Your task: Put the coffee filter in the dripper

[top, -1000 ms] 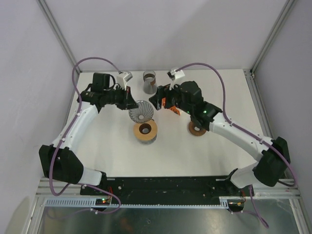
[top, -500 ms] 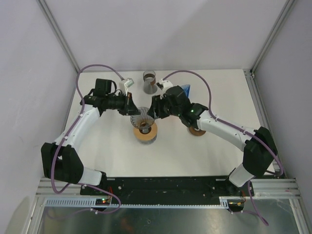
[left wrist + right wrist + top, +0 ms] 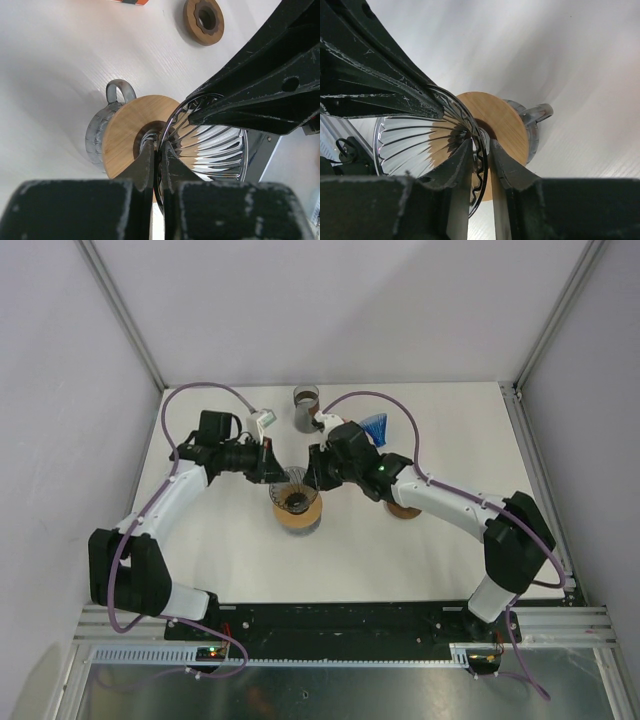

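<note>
Coffee filter (image 3: 295,482), a fluted metal cone, hangs between my two claws, directly over the dripper (image 3: 297,514). Left claw (image 3: 159,151): fingers pressed together on the near rim of the cone, clamped. Right claw (image 3: 480,146): fingers straddle the opposite rim with a sliver of light beside the wire; cannot tell whether it bites. Cone's long axis runs downward from my fingertips, apex toward the hole in the dripper's wooden collar (image 3: 124,136); plumb or slightly leaning, not resolvable. Apex looks at or just above that hole; contact unclear. Judgement: seating turns on keeping the apex centred on the hole, then lowering straight beneath both claws. Both claws sit equally near; left has the sure hold, so it leads. Risk: uneven release tips the cone off the collar
</note>
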You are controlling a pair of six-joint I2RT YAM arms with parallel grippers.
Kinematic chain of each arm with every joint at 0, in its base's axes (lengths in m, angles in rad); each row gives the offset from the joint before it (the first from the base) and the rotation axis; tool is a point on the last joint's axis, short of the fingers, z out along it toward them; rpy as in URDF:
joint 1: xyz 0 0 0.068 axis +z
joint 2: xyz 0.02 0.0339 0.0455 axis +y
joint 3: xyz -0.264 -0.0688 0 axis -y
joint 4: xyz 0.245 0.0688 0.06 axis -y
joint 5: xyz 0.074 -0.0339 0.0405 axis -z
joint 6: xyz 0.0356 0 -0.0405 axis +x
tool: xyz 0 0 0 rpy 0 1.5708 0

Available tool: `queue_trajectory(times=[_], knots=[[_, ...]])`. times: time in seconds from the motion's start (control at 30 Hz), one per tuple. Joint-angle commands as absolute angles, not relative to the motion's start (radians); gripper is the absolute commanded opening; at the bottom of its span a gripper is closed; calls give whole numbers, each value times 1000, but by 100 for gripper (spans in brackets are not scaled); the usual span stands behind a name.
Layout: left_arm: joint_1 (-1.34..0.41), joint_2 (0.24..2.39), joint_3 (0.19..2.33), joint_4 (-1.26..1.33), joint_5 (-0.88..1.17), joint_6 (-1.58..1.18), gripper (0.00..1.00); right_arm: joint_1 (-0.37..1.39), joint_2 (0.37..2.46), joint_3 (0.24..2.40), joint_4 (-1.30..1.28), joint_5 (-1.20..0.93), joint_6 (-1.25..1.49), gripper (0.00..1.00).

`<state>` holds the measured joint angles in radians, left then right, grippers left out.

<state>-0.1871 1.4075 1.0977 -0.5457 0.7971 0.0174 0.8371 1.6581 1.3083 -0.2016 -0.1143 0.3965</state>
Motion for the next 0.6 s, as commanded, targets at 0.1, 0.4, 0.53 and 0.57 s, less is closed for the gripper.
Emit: queue_trajectory(times=[0.1,0.4,0.53,0.57], knots=[[-181,1414,1069,-488,789,-26,0,851,1677,1389,-242,-89,401,21],[-203,1392,1018,-465,722,32,0,861,1733,1394,-262,-88,390,13],[-205,1391,991,-454,695,54,0,876,1739,1394,-268,-62,377,16],[-205,1392,987,-452,689,58,0,880,1741,1394,-270,-56,374,18]])
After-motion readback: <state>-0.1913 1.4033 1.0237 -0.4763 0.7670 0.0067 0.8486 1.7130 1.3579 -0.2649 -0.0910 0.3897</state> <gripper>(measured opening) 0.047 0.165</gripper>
